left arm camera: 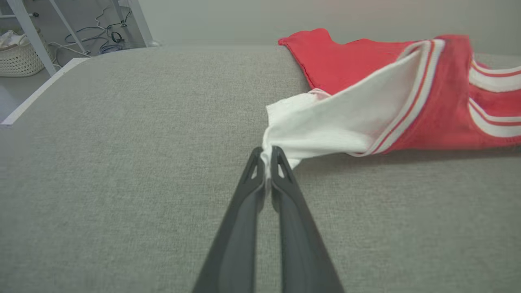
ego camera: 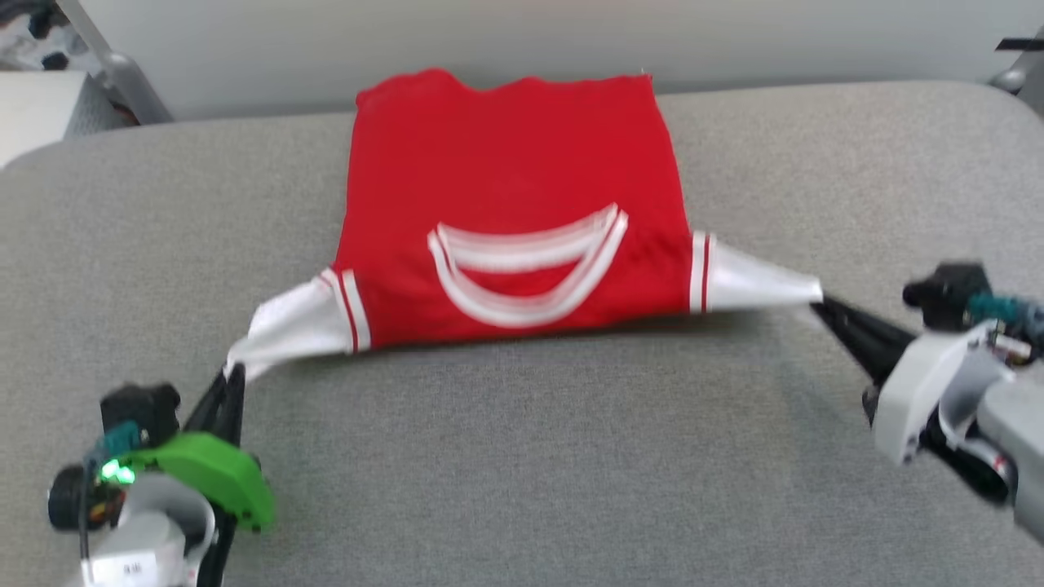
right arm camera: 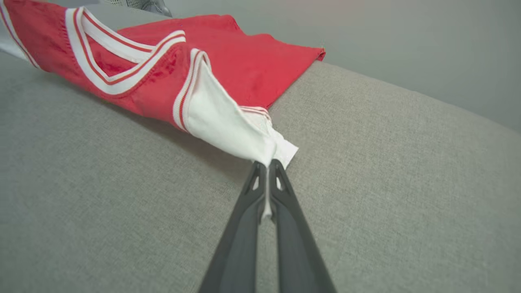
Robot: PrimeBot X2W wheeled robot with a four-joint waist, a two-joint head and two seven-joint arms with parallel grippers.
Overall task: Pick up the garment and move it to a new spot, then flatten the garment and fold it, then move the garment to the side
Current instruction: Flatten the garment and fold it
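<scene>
Head view, blurred: left gripper (ego camera: 234, 372), right gripper (ego camera: 816, 302) each pinching a shirt (ego camera: 514, 179) sleeve, tips hidden in the grip

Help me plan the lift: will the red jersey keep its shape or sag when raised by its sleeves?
Likely floppy: the garment lies slack while its sleeves stretch into cones toward the left tool and right tool. Probably light, since thin tip pinches hold it. Slipping seems unlikely; cloth is bunched in both shut tools.

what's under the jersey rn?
The grey padded surface runs under the garment; its near edge is lifted, casting a shadow, sleeves pinched by the left gripper and right gripper. Anything beneath the red body is covered.
</scene>
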